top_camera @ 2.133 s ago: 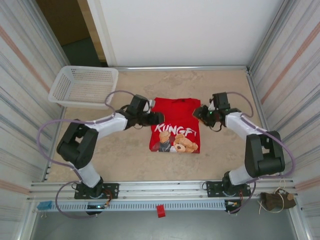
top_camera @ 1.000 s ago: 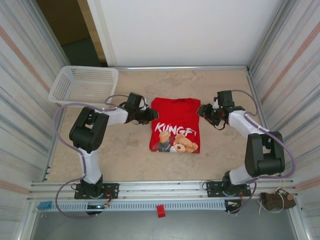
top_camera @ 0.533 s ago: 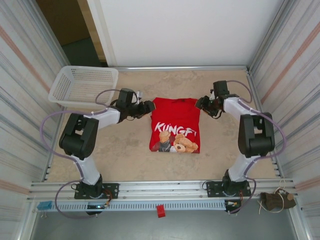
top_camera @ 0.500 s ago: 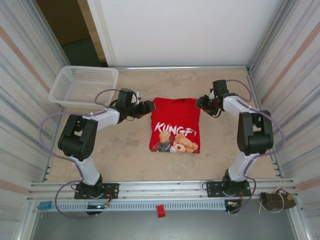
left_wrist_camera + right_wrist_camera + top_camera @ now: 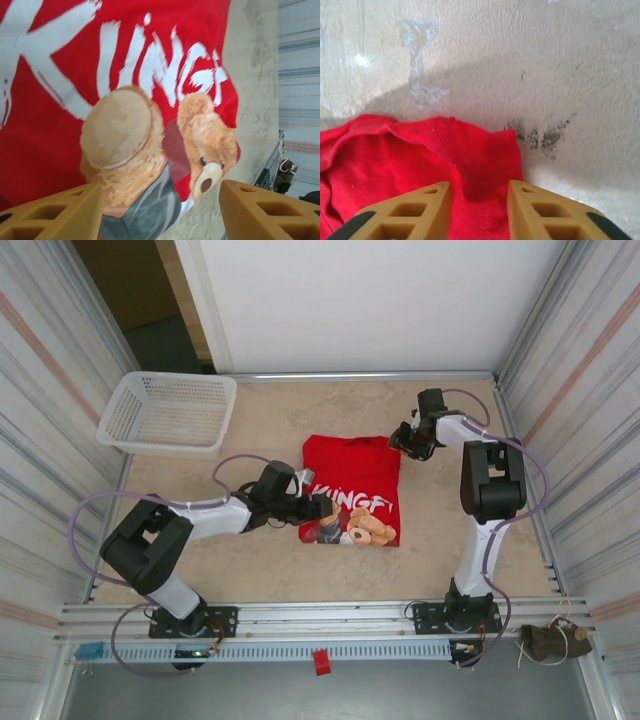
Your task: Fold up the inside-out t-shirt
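- My left gripper (image 5: 318, 508) is released. In the left wrist view its tan fingers (image 5: 55, 212) stand wide apart and grasp nothing.
- It hangs over the near-left part of the red t-shirt (image 5: 352, 465), by the shirt's left edge. I cannot tell whether it touches the cloth.
- Below those fingers I see the white lettering (image 5: 150, 65) and a cartoon bear print (image 5: 205, 145), both facing up.
- My right gripper (image 5: 405, 440) is at the shirt's far-right corner, with its arm stretched out towards the far side of the table.
- In the right wrist view its fingers (image 5: 405, 210) are drawn close together, with a raised ridge of red fabric in the narrow gap between them. I cannot tell whether they are actually clenched on the cloth.
- The t-shirt lies near the middle of the tan tabletop (image 5: 250, 560), folded into a rough rectangle with the print on its near half.
- Its far edge is slightly rumpled near my right fingers.
- A dark smudge (image 5: 545, 135) marks the bare table just beyond that corner.
- The white mesh basket (image 5: 170, 412) sits in the far-left corner, well apart from the shirt.
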